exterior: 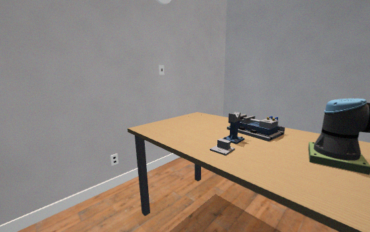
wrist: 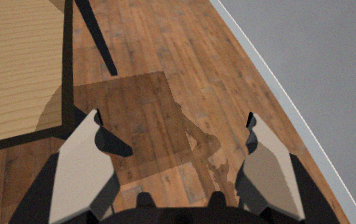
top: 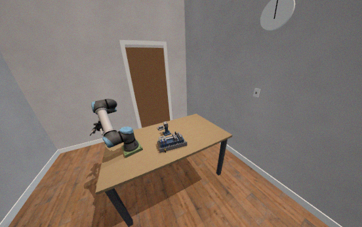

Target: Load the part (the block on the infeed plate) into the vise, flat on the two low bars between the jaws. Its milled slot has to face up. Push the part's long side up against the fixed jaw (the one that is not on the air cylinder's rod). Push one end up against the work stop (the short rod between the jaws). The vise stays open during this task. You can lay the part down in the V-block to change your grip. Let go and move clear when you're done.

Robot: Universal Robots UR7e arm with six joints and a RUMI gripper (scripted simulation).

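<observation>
Your gripper (top: 94,128) (wrist: 176,111) stands fully open with nothing in it, hanging past the counter (top: 197,131) (exterior: 188,131) (wrist: 30,65) edge, over the floor. In the exterior view, the block (exterior: 224,144) sits on its plate (exterior: 222,151), at seven o'clock from the V-block (exterior: 234,117); the vise (top: 171,142) (exterior: 259,127) lies at about two o'clock from the block.

You're probably at the very start, with the approach still to make. Expect the block to be stiff and solid, likely metal, with fair weight for its size and smooth faces that could slip under a shallow or off-center pinch. It shouldn't be fragile. Take it squarely across two flat, parallel sides, near its middle, and keep your tips off the slot's edges. You can't tell which way the slot faces from here, so check that first; if it isn't upward, use the V-block to regrip.
</observation>
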